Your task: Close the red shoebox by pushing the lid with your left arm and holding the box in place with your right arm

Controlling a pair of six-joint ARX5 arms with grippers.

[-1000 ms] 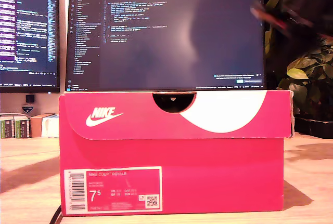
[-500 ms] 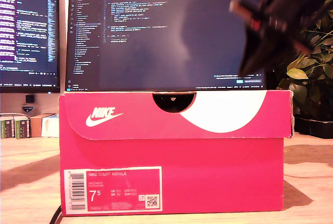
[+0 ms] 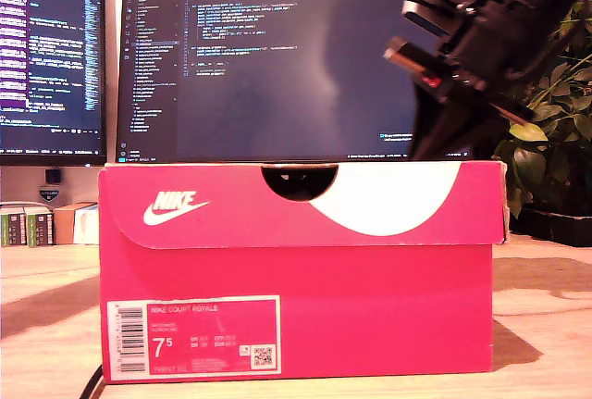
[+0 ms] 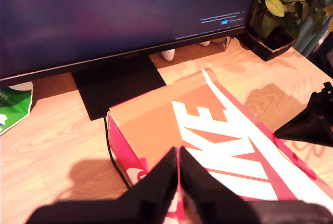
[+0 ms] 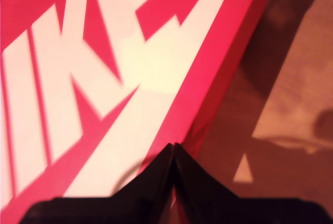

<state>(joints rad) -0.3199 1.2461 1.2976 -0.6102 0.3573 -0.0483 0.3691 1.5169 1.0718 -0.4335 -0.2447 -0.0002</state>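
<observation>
shoebox [image 3: 296,274] sits on the desk [image 3: 541,269] before the monitor [image 3: 277,66], lid [image 4: 229,130] down, and with my first gripper [image 4: 178,154] and my second gripper [image 5: 173,151] both pinched together above it, an uneven push may slide it sideways.

My first hand [image 4: 178,157] has its two dark fingers pressed together, tips over the near edge of the red shoebox [image 4: 218,146]. The lid [image 4: 229,130] lies flat on the box, its big white letters running away from me. A black cable [image 4: 115,154] runs along the box's side on the wooden surface [image 4: 52,141]. Beyond the box stands a monitor [image 4: 119,11] on a dark flat stand [image 4: 114,81]. A potted plant [image 4: 283,5] sits near one end of the monitor, a green packet [image 4: 13,104] near the other. Another black pointed piece [image 4: 312,122] shows beside the box.
</observation>
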